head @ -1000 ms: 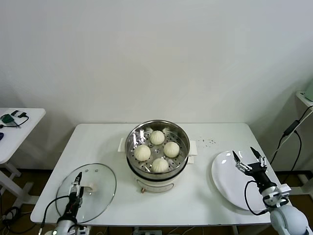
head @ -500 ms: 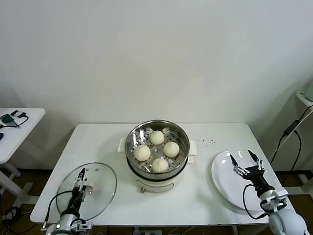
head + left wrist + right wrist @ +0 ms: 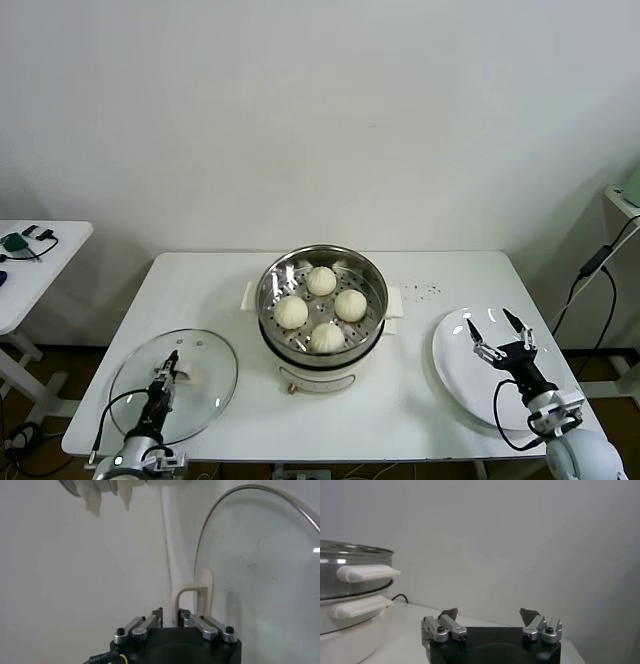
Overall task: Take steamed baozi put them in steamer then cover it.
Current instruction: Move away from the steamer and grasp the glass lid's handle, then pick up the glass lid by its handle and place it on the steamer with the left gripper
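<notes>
I see the steamer (image 3: 322, 315) at the table's (image 3: 230, 280) centre holding all four steamed baozi (image 3: 321, 307). The cover (image 3: 176, 384) lies front-left; my left gripper (image 3: 163, 383) is closing on its white handle (image 3: 192, 596). My right gripper (image 3: 498, 333), fingers apart, hovers over the plate (image 3: 460, 380).

A white table (image 3: 440, 390) stands before a plain white wall (image 3: 320, 120), a side table (image 3: 30, 285) at left.

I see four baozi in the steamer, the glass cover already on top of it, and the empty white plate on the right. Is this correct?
Not quite. The cover is not on the steamer; the head view shows it on the table, to the robot's left, with the left gripper at its handle. The four baozi in the steamer and the empty plate are right.
</notes>
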